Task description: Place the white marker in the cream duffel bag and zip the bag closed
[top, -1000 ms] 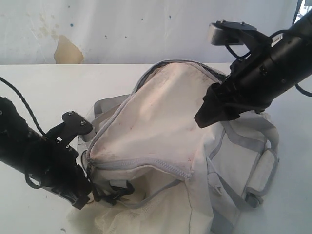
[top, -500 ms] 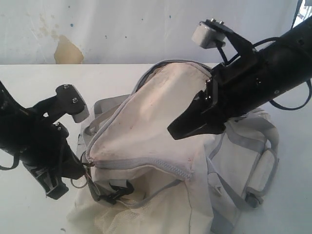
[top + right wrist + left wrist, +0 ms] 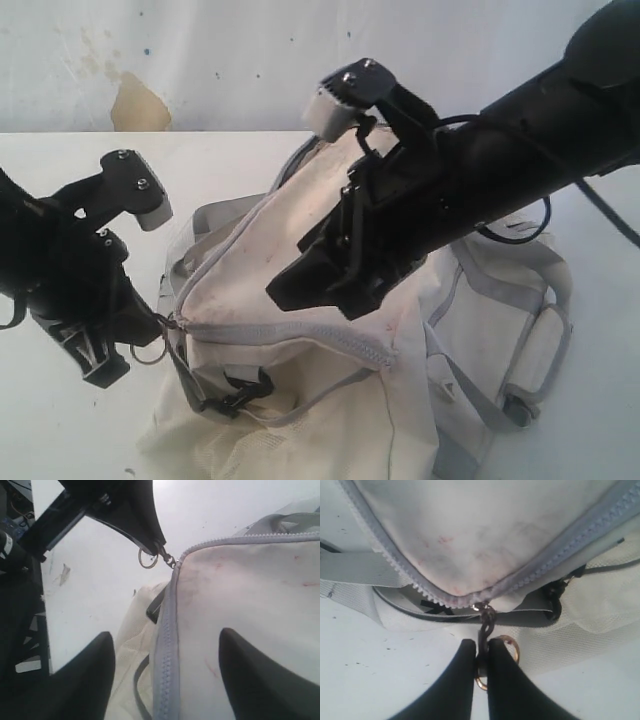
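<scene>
the cream duffel bag looks limp and light, sagging on the bench under the wide-spread right hand, and is likely best taken by its zipper pull, which the left hand pinches at its tips; white marker unseen.

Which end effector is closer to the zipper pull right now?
Left. The left end effector is pinched on the zipper pull at the corner of the cream duffel bag; the right end effector hovers open above its top panel.
</scene>
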`<control>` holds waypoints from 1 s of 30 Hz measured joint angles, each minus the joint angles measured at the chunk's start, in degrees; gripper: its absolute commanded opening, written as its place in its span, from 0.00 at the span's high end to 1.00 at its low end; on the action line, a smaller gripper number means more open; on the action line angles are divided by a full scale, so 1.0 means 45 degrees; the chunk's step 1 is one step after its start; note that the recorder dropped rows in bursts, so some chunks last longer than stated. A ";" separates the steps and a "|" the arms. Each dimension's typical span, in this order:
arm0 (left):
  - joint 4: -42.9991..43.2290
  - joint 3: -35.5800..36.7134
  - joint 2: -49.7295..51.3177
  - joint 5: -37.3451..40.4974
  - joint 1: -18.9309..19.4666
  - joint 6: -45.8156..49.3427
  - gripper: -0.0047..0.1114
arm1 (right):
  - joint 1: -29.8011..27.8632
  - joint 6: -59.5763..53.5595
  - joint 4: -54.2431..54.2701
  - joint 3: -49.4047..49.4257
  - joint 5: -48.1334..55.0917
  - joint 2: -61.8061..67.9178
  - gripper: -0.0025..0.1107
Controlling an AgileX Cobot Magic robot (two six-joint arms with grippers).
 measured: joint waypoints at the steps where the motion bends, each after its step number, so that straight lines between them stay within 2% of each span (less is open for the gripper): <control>1: 0.0028 -0.0062 -0.0061 0.0000 0.0000 -0.0061 0.96 | 0.0203 0.0000 -0.0033 0.0000 -0.0235 0.0060 0.47; 11: 0.0080 -0.0138 -0.0566 0.0049 0.0000 -0.0362 0.96 | 0.1825 0.0000 -0.0106 0.0000 -0.2319 0.1227 0.48; 21: 0.0106 -0.0138 -0.0566 0.0049 0.0000 -0.1148 0.96 | 0.2420 0.0000 -0.0155 0.0000 -0.3125 0.2128 0.48; 25: 0.0106 -0.0138 -0.0566 0.0049 0.0000 -0.1656 0.96 | 0.2450 0.0000 -0.0583 0.0000 -0.3421 0.2352 0.60; 30: 0.0106 -0.0138 -0.0566 0.0049 0.0000 -0.2082 0.96 | 0.2450 0.0000 -0.0805 0.0000 -0.3480 0.2483 0.91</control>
